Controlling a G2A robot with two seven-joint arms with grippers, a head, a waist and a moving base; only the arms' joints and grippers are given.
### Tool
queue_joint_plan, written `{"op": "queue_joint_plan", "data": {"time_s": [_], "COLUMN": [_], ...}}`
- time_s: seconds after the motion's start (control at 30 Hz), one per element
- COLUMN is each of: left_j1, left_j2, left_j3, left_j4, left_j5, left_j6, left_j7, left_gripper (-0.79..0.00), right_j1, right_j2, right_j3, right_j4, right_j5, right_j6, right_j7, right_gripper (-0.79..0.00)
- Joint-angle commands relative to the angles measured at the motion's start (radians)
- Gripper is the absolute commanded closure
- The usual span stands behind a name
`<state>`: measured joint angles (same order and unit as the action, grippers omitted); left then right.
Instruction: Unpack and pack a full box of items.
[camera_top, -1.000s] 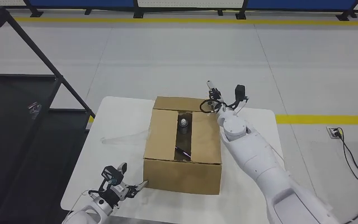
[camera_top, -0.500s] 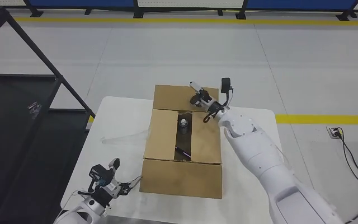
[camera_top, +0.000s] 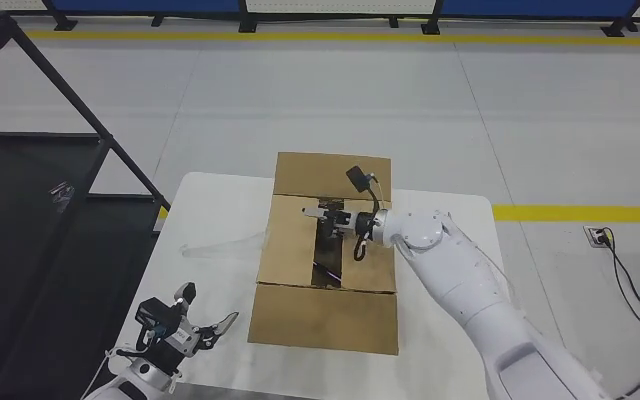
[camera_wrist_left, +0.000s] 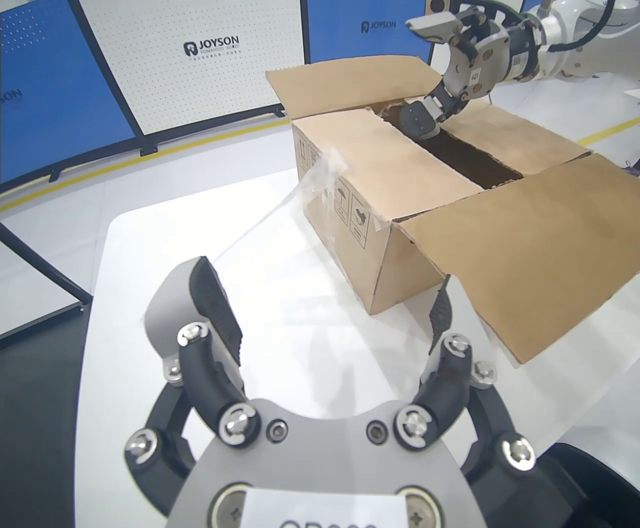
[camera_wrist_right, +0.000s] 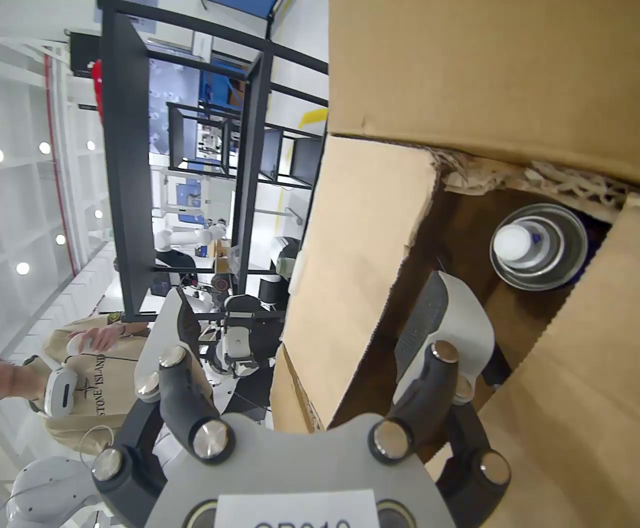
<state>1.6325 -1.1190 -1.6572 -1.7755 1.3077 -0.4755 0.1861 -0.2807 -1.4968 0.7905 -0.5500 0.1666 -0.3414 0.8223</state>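
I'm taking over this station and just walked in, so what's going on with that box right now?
The right tool is at the cardboard box on the table. Its jaws are open astride the edge of one top flap, with one finger down in the gap between the flaps. A white-capped can sits inside the box, not yet taken out. The left tool hangs open and empty over the table near the box's corner.

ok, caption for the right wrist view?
Open right gripper straddling a flap of the cardboard box, can inside.
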Motion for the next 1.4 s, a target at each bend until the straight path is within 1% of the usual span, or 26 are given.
{"op": "queue_joint_plan", "data": {"time_s": [0.0,0.07,0.23,0.4,0.6,0.73,0.83,0.93,1.0,1.13,1.37], "left_j1": [-0.002,-0.006,-0.011,-0.009,-0.009,-0.012,-0.023,-0.04,-0.053,-0.076,-0.096], "left_j2": [0.0,0.0,0.0,0.001,0.0,-0.001,-0.002,-0.004,-0.006,-0.009,-0.015], "left_j3": [0.004,0.006,0.012,0.017,0.032,0.046,0.053,0.062,0.069,0.082,0.087], "left_j4": [-0.001,-0.001,-0.007,-0.018,-0.036,-0.046,-0.05,-0.052,-0.056,-0.058,-0.057], "left_j5": [0.0,0.0,0.004,0.014,0.03,0.039,0.03,0.007,-0.001,-0.019,-0.06], "left_j6": [-0.001,0.0,-0.005,-0.002,0.006,0.016,0.026,0.057,0.079,0.108,0.166], "left_j7": [-0.002,-0.004,-0.006,-0.006,-0.005,-0.013,-0.03,-0.066,-0.091,-0.127,-0.146], "left_gripper": [-0.785,-0.785,-0.785,-0.785,-0.785,-0.785,-0.785,-0.785,-0.785,-0.785,-0.785], "right_j1": [-0.005,-0.006,-0.011,0.001,0.016,0.024,0.026,0.03,0.035,0.035,0.047], "right_j2": [-0.002,-0.006,-0.025,-0.041,-0.047,-0.055,-0.068,-0.085,-0.099,-0.13,-0.181], "right_j3": [-0.002,-0.006,-0.012,0.012,0.068,0.074,0.067,0.048,0.03,-0.002,-0.041], "right_j4": [-0.011,-0.015,-0.016,0.014,0.048,0.038,0.015,-0.008,-0.02,-0.053,-0.043], "right_j5": [-0.003,-0.004,0.027,0.113,0.249,0.277,0.286,0.269,0.24,0.226,0.231], "right_j6": [0.024,0.054,0.079,0.067,0.04,0.029,0.025,0.027,0.042,0.06,0.065], "right_j7": [0.013,0.023,0.037,0.077,0.172,0.209,0.205,0.146,0.063,-0.038,-0.121], "right_gripper": [-0.785,-0.785,-0.785,-0.785,-0.785,-0.785,-0.785,-0.785,-0.785,-0.785,-0.785]}}
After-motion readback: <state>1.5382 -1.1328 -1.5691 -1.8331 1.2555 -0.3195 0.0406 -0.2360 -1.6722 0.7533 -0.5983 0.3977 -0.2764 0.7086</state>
